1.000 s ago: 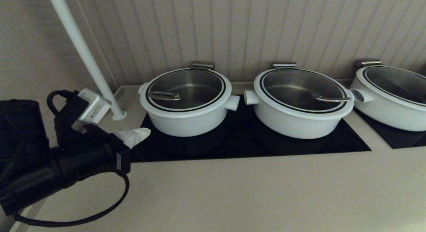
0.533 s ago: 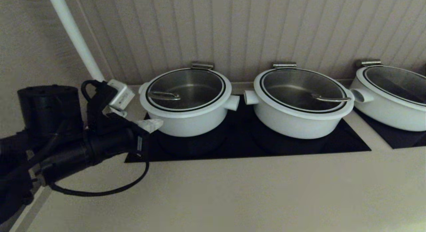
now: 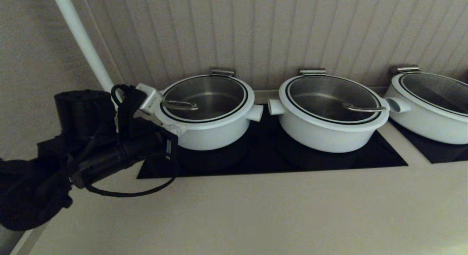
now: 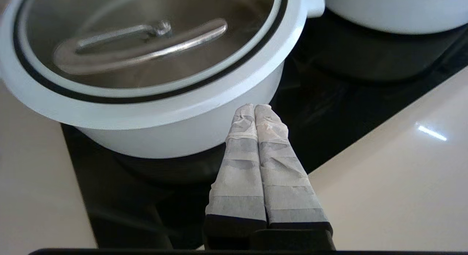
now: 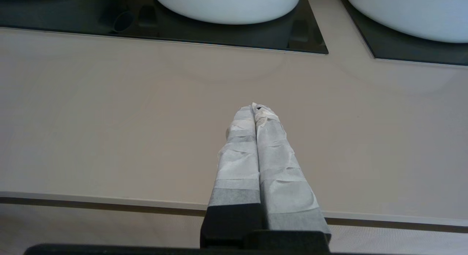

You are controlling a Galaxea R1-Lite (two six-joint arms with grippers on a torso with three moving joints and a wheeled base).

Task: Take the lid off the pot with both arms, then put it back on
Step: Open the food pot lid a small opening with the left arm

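Three white pots stand in a row on black hobs. The left pot [image 3: 208, 132] carries a glass lid [image 3: 204, 96] with a metal handle [image 3: 180, 105]; it also shows in the left wrist view [image 4: 175, 130], with its lid handle [image 4: 146, 50]. My left gripper [image 3: 178, 129] is shut and empty, its taped fingertips close to the left pot's front-left wall, just under the rim [image 4: 255, 107]. The middle pot [image 3: 329, 130] has a lid [image 3: 331, 96]. My right gripper [image 5: 256, 108] is shut and empty above the bare counter near its front edge, out of the head view.
A third pot [image 3: 431, 116] stands at the far right. A white pole [image 3: 86, 46] rises at the back left by the wall. A ribbed wall runs behind the pots. The beige counter [image 3: 274, 211] lies in front of the black hob [image 3: 263, 156].
My left arm has moved forward and to the right, bringing its shut gripper from the counter's left side up to the left pot's wall. The pots and lids have not moved.
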